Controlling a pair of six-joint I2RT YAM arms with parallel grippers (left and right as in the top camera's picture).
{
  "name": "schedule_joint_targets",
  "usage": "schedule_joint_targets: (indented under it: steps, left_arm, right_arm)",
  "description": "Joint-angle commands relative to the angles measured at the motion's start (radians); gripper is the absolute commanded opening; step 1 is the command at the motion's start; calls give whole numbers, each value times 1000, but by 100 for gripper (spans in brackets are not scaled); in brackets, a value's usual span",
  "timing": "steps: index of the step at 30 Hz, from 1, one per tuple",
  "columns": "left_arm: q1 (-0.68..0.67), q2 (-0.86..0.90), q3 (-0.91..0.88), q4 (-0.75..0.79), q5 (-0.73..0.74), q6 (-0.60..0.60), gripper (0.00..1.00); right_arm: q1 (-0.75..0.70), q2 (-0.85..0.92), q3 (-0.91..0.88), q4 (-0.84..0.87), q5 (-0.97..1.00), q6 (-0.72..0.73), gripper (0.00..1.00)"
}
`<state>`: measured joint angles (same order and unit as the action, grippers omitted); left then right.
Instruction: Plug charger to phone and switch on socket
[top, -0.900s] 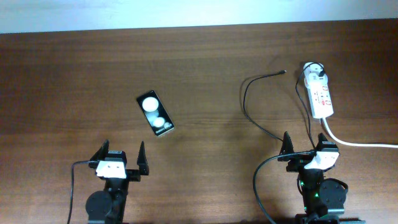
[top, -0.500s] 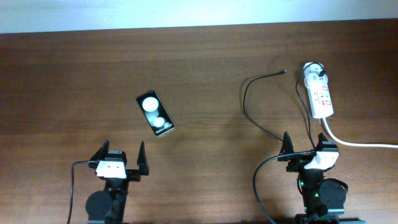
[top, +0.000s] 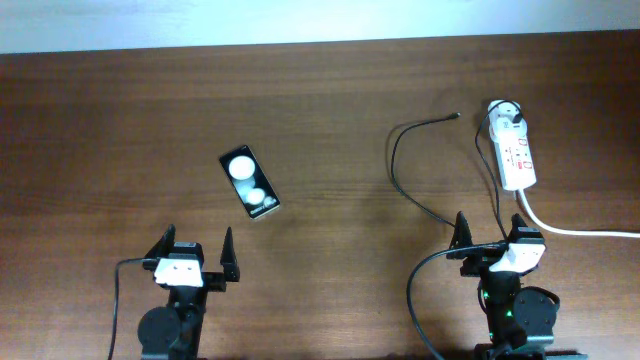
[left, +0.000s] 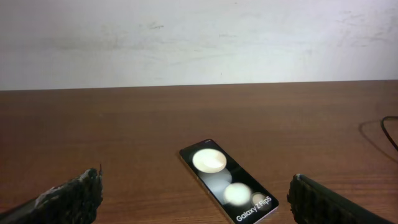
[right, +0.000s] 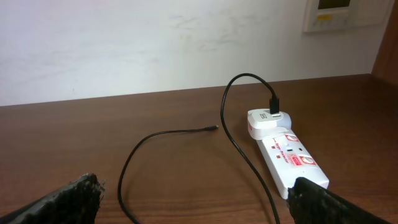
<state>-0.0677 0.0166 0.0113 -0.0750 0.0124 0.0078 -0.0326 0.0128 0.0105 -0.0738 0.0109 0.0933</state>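
Note:
The black phone (top: 250, 182) lies flat on the wooden table, left of centre, screen up with two round reflections; it also shows in the left wrist view (left: 227, 180). The thin black charger cable (top: 398, 170) loops on the table, its loose tip (top: 457, 116) near the socket; it also shows in the right wrist view (right: 177, 133). Its white adapter (top: 505, 116) sits plugged in the far end of the white socket strip (top: 518, 160), also seen in the right wrist view (right: 292, 162). My left gripper (top: 197, 257) is open and empty, near of the phone. My right gripper (top: 490, 237) is open and empty, near of the socket.
The socket's thick white cord (top: 580, 230) runs off to the right edge. A white wall lies past the table's far edge. A wall panel (right: 336, 12) shows at the upper right in the right wrist view.

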Motion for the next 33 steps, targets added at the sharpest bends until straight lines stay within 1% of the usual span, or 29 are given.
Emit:
schedule_joint_targets:
  steps: [1, 26, 28, 33]
  left_arm:
    - [5, -5, -2, -6, 11, 16, 99]
    - [5, -5, -2, -5, 11, 16, 99]
    - [5, -5, -2, 28, 11, 15, 99]
    - [5, -5, -2, 243, 11, 15, 99]
  right_arm:
    - [6, -8, -5, -6, -2, -8, 99]
    - [6, -8, -5, -6, -2, -8, 99]
    - [6, -8, -5, -6, -2, -8, 99]
    - [6, -8, -5, -6, -2, -8, 99]
